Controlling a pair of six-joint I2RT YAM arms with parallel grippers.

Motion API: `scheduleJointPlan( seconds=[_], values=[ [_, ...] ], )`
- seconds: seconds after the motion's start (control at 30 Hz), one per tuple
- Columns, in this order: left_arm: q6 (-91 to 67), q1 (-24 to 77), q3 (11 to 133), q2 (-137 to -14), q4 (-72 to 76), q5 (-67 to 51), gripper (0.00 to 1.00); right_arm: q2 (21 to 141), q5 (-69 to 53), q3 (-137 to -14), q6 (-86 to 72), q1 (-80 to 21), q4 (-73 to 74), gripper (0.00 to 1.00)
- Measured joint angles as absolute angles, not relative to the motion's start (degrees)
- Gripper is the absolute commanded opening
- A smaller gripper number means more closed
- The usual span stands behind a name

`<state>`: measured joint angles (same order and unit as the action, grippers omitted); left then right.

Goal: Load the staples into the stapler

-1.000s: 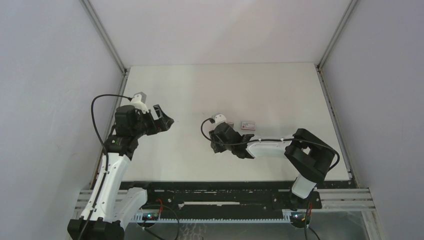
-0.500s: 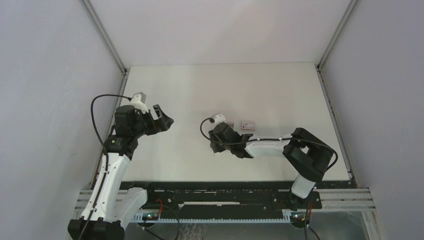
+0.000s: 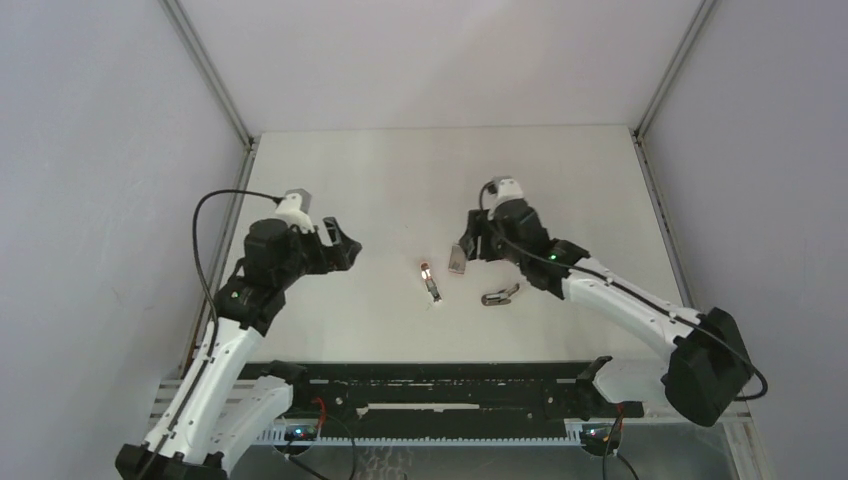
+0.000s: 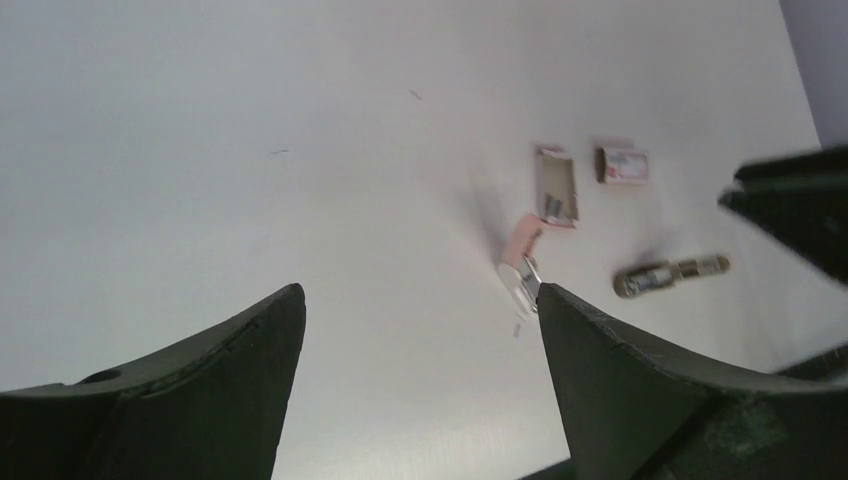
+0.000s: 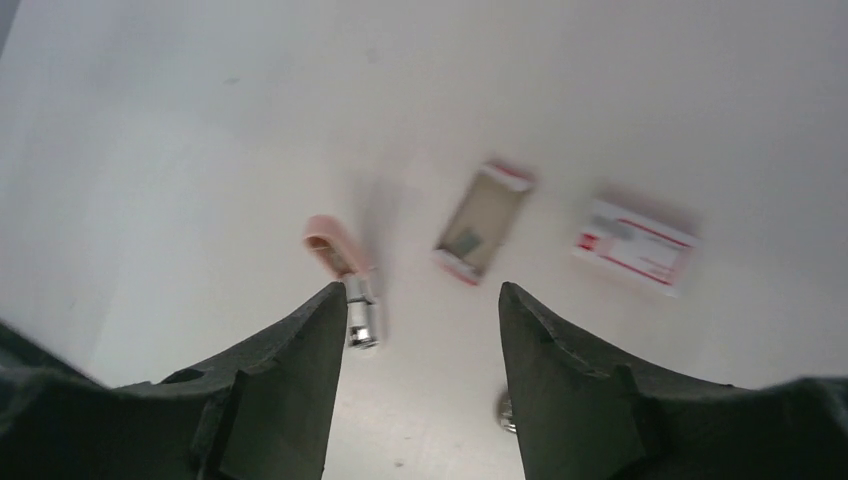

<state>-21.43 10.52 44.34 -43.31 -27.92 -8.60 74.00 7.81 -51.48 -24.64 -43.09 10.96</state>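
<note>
You have the stapler lying flat on the worktop, pale pink end toward the far side, white-and-metal end toward the near edge. Just to its right, apart from it, the pinkish-grey inner tray lies open side up with a small greyish strip of staples inside. The flat white box with red print lies near the tray's other side, not touching it.

The white-and-black left arm bends forward at its elbow, its black two-finger left gripper raised, jaws spread wide, empty. The right arm stretches far forward; its black right gripper points left at a slant, jaws parted, empty.
</note>
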Motion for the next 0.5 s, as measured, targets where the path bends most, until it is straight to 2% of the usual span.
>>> scheduleJointPlan(
  seconds=[0.1,0.23,0.5],
  values=[
    [-21.9,18.8,44.3,-44.6,-26.0,-6.9,0.9,70.4,6.0,-50.2,-24.5,-35.0,13.7,0.59],
    [-22.4,24.5,44.5,-48.9,-22.9,-5.5,0.89,70.1,2.7,-48.4,-24.5,-26.5,16.8,0.54],
    [-25.1,26.2,44.5,-56.4,-18.1,-4.9,0.9,79.6,-0.7,-49.1,-26.9,-28.2,16.4,0.45]
  ],
)
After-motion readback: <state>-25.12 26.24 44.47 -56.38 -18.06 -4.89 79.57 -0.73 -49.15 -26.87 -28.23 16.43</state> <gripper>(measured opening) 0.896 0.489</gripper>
